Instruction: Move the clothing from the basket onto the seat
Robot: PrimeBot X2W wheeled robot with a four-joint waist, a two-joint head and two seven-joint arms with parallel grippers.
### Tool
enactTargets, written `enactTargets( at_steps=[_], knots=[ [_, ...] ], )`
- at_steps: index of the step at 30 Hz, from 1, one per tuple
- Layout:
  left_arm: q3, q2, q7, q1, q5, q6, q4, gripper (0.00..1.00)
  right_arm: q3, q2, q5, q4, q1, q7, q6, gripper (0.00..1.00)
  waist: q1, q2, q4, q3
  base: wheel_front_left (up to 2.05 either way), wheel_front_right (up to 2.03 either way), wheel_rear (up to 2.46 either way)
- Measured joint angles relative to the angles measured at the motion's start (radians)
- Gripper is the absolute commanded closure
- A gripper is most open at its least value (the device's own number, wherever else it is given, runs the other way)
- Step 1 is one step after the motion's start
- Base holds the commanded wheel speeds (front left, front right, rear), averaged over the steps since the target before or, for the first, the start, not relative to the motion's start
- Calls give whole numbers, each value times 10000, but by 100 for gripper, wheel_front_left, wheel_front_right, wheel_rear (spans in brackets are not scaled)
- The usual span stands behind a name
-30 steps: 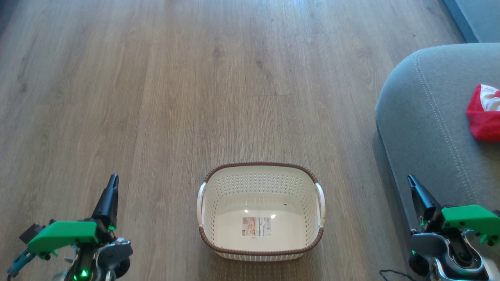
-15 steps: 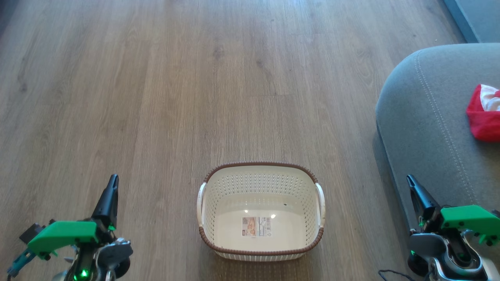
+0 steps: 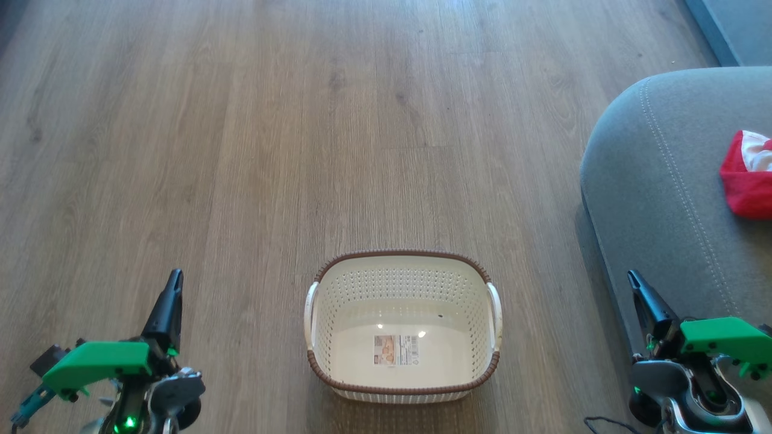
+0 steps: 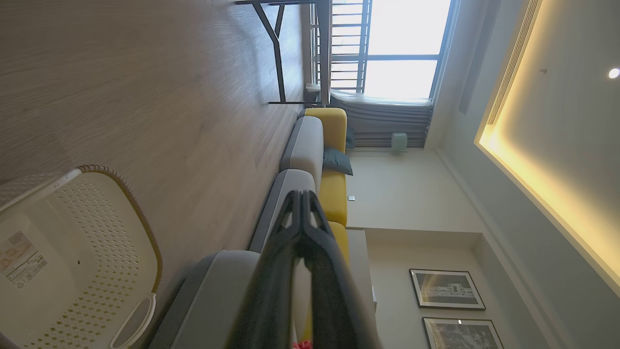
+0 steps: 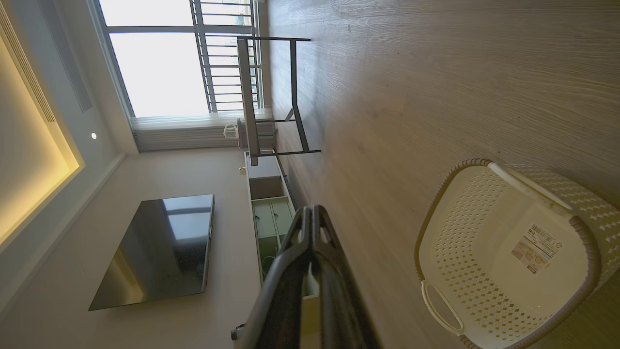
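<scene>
The basket stands empty, its label bare. The red-and-white clothing lies to its right on the grey seat. The left fingers and right fingers flank the basket, pressed together and holding nothing.

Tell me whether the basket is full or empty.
Empty. The basket shows its bare bottom and label, with no cloth inside; the red clothing lies on the grey seat.
</scene>
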Motion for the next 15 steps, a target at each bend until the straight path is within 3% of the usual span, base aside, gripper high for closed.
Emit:
enactTargets(
  at_steps=[15],
  knots=[
    [0, -2, 0, 0, 0, 0, 0, 100, -10, 4, 0, 0, 0, 2, 0, 100, 0, 0, 0, 0, 0, 0, 0]
  ],
)
